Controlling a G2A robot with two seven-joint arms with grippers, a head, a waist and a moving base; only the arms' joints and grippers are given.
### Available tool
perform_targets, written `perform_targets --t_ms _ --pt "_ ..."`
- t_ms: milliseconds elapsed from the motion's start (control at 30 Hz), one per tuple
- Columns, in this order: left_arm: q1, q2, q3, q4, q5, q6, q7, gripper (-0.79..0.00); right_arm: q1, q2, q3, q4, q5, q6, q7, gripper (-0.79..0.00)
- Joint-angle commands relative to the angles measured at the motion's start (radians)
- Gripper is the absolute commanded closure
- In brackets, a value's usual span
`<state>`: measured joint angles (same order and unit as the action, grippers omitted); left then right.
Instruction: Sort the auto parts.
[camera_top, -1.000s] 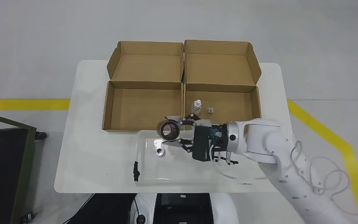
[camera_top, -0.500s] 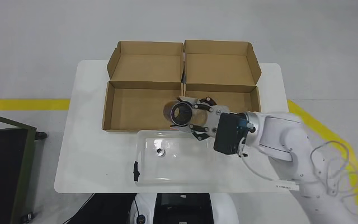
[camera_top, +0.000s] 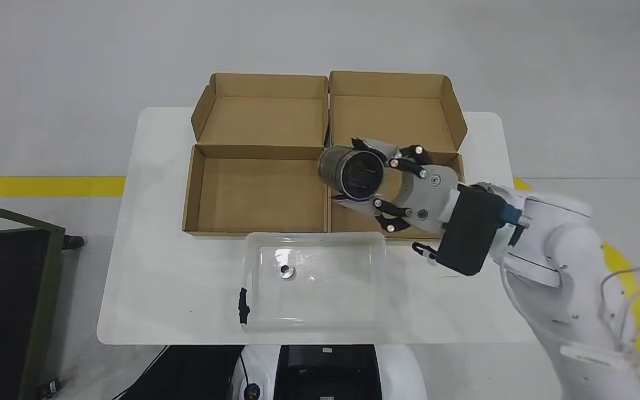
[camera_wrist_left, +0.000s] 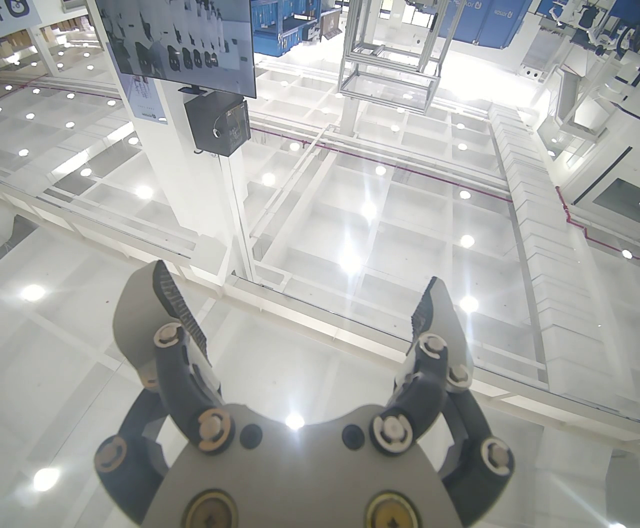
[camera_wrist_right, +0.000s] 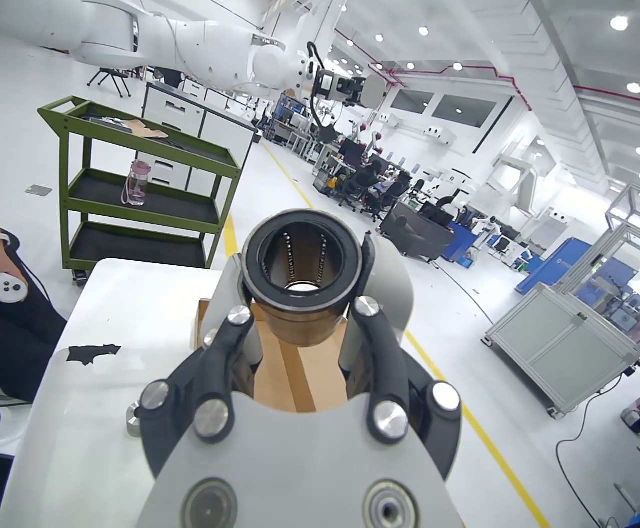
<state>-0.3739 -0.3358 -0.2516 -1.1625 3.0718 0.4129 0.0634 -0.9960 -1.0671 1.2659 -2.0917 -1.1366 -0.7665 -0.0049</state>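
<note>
A dark metal cylinder bearing (camera_top: 352, 172) with a hollow bore is clamped between the fingers of my right gripper (camera_top: 366, 178), which is shut on it. It hangs tilted over the far left corner of the right cardboard box's open bottom part. In the right wrist view the bearing (camera_wrist_right: 301, 312) faces me end-on, with the right gripper (camera_wrist_right: 303, 262) closed around its sides. A small metal part (camera_top: 287, 270) lies in the clear plastic tray (camera_top: 340, 295). My left gripper (camera_wrist_left: 300, 295) is open with nothing in it and points up at the ceiling.
The left cardboard box (camera_top: 250, 195) stands open beside the right one, both with lids folded back. A small black piece (camera_top: 243, 305) lies at the tray's near left corner. The white table (camera_top: 150, 250) has bare room at its left side.
My right gripper has carried the bearing up from over the tray and away to the right, so that it now hangs over the right box.
</note>
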Motion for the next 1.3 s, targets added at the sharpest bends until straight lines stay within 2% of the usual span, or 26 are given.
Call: perform_targets --t_ms 0,267,433,600,800,1000,1167,1267 --pt "0.0 0.0 0.0 0.0 0.0 0.0 0.0 -0.785 -0.007 0.001 0.01 -0.009 -0.004 -0.001 0.0 0.0" --pt "0.0 0.0 0.0 0.0 0.0 0.0 0.0 -0.785 -0.037 0.005 0.038 -0.038 -0.02 0.005 -0.008 0.0" --pt "0.0 0.0 0.0 0.0 0.0 0.0 0.0 -0.785 -0.048 0.005 0.018 -0.048 -0.015 -0.009 0.013 0.0" --pt "0.0 0.0 0.0 0.0 0.0 0.0 0.0 -0.785 -0.035 0.0 -0.05 -0.049 -0.027 -0.027 0.054 0.0" --pt "0.0 0.0 0.0 0.0 0.0 0.0 0.0 -0.785 0.024 -0.011 -0.141 0.024 -0.024 -0.059 0.084 0.0" --pt "0.0 0.0 0.0 0.0 0.0 0.0 0.0 -0.785 0.083 -0.026 -0.23 0.034 0.045 -0.034 0.193 0.0" --pt "0.0 0.0 0.0 0.0 0.0 0.0 0.0 -0.785 0.114 -0.036 -0.293 0.117 0.064 -0.053 0.237 0.0" --pt "0.0 0.0 0.0 0.0 0.0 0.0 0.0 -0.785 0.115 -0.049 -0.369 0.172 0.03 -0.048 0.236 0.0"
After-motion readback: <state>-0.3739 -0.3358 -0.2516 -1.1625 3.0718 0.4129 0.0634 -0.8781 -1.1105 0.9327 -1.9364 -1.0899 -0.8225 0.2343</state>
